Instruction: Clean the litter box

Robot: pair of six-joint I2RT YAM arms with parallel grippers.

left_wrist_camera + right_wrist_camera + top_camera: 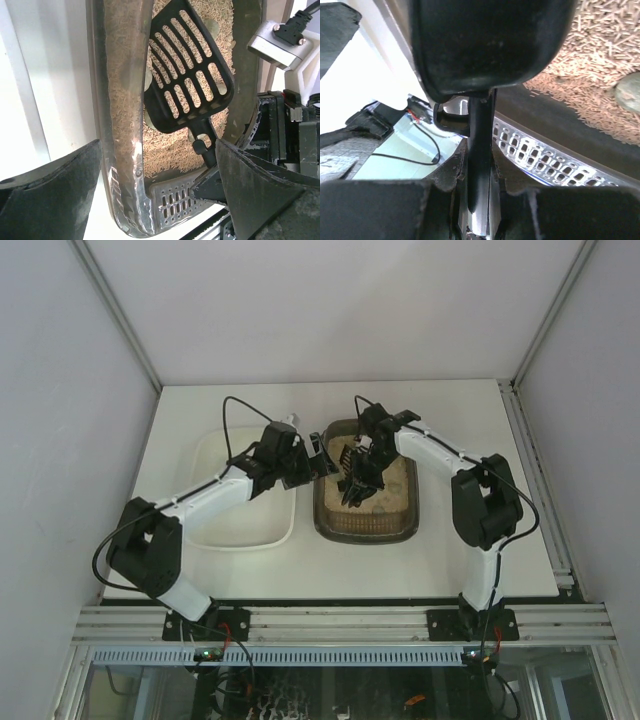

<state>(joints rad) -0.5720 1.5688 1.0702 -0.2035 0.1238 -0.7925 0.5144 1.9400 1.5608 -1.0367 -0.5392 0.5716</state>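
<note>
Dark brown-grey plastic, thick rounded rim, glossy and scuffed: the litter box (366, 534) sits mid-table (450, 560), just beside the white tray (215, 530), on that tray's right.

- Fill: beige litter (125, 90), long dry grains, loose. A few pale grey lumps (627, 95) lie in it.
- Perforated grey panel (170, 200) at one end of the box, slotted.
- Handling, as judged: the tray is stiff, but bottom-heavy with litter. The smooth plastic will likely slip under the pads. If you must steady it, take the rim on a straight side, not the curved corner. Keep it level, or the grains will run.
- Left gripper (159, 150): jaws at full spread, nothing held. The left rim of the box lies in the gap between them; contact cannot be told.
- Right gripper (479, 200): clamped on the thin black handle of the scoop (190, 75).
- Scoop: black hard plastic, flat slotted blade, angled over the litter. The blade looks empty.
- Expect grains to fall through the slots and the lumps to ride on them.
</note>
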